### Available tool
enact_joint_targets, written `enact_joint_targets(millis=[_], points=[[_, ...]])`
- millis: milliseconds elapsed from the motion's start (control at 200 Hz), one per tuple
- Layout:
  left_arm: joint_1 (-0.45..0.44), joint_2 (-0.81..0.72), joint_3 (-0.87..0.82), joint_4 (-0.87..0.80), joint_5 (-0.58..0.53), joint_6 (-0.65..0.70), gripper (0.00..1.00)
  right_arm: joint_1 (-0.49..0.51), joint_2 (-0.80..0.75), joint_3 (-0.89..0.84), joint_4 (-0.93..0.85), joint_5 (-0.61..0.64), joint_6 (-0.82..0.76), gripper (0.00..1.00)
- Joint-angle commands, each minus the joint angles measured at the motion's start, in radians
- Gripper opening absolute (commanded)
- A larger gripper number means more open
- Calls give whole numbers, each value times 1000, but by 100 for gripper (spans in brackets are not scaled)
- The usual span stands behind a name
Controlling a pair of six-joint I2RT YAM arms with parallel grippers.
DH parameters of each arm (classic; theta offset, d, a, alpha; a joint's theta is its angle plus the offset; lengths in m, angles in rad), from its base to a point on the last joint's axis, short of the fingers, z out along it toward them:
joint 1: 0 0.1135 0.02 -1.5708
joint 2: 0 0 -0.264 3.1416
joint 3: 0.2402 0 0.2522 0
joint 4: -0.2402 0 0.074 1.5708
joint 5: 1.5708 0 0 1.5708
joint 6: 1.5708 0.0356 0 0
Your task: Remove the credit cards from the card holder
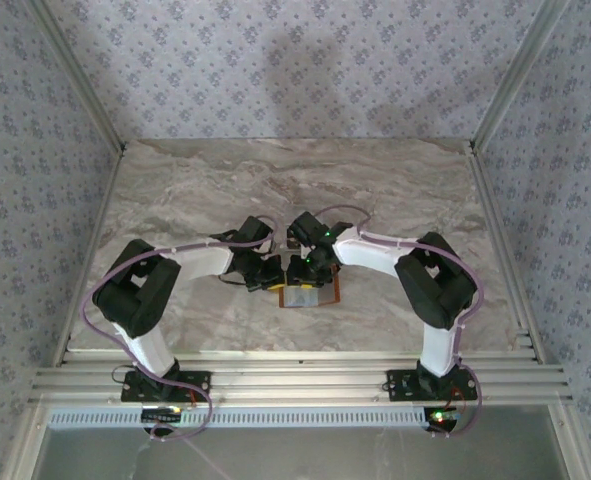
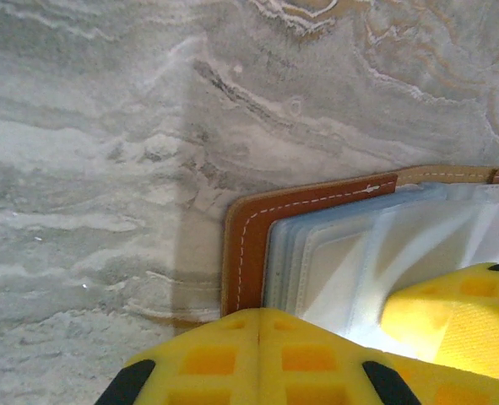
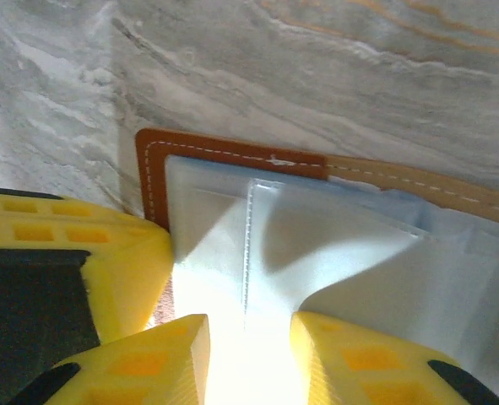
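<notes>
On the table (image 1: 275, 190), the card holder (image 1: 308, 295) lies unfolded. Left jaws are closed tight at its left edge; right jaws stand narrowly apart over its clear sleeve (image 3: 333, 245). Better pin the leather, pinch only a card edge.

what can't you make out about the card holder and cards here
Top external: card holder small, partly under both arms; cards indistinguishable.
Left wrist: left hand and frame edge cut off its near part.
Right wrist: glare at the right hand washes out the sleeves; cards inside can't be told.
</notes>
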Motion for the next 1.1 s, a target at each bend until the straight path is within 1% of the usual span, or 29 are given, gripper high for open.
enact_joint_targets(millis=[0,135,215,420,665,840,1099], points=[[17,19,-14,-93,-50,25,6,10,3,34,-148,115,-30,37],[19,16,-11,-95,-51,26,6,30,5,80,-210,187,-48,42],[19,16,-9,-98,-51,30,6,36,11,98,-245,223,-59,43],[22,11,-8,-106,-53,32,6,41,12,107,-284,264,-64,46],[24,8,-3,-115,-56,34,6,33,-17,98,-317,294,-61,46],[23,-3,12,-135,-65,38,6,4,-50,61,-311,299,-61,46],[-1,-38,90,-230,-109,66,7,-45,-89,0,-287,295,-62,45]])
